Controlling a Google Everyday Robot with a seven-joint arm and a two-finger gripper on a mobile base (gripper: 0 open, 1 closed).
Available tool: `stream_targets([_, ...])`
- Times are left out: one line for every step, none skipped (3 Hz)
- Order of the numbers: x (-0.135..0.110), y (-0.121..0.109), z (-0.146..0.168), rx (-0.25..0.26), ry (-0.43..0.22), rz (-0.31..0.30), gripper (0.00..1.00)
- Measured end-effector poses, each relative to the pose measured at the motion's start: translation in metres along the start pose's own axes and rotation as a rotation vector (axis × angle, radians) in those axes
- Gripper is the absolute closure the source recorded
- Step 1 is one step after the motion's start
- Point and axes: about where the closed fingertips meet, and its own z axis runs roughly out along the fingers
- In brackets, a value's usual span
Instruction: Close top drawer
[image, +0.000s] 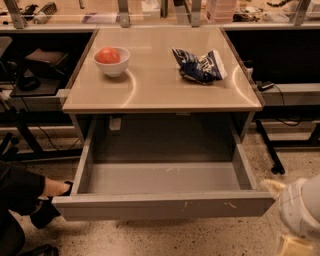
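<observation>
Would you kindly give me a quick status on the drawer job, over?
Status: pincer low right, just off the drawer's right front corner. The top drawer pulled far out, nothing inside. Watch: person's foot by its left front corner.

One tool (294, 209), low at the right edge. One open drawer (165, 206) just left of it. Farther up and left of the tool, one surface (160, 87) bears one white bowl (113, 69), one red ball (108, 55) in it, perhaps a fruit, and one crumpled blue bag (199, 66). One person's foot (54, 188) is far to the tool's left.
</observation>
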Motion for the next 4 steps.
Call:
stream_targets([0.008, 0.03, 0.047, -0.078, 0.009, -0.022, 0.0])
stream_targets([0.015, 0.042, 0.076, -0.125, 0.023, -0.027, 0.0])
stream_targets([0.015, 0.009, 0.093, -0.135, 0.057, -0.014, 0.0])
stream_targets([0.015, 0.001, 0.094, -0.133, 0.064, -0.01, 0.0])
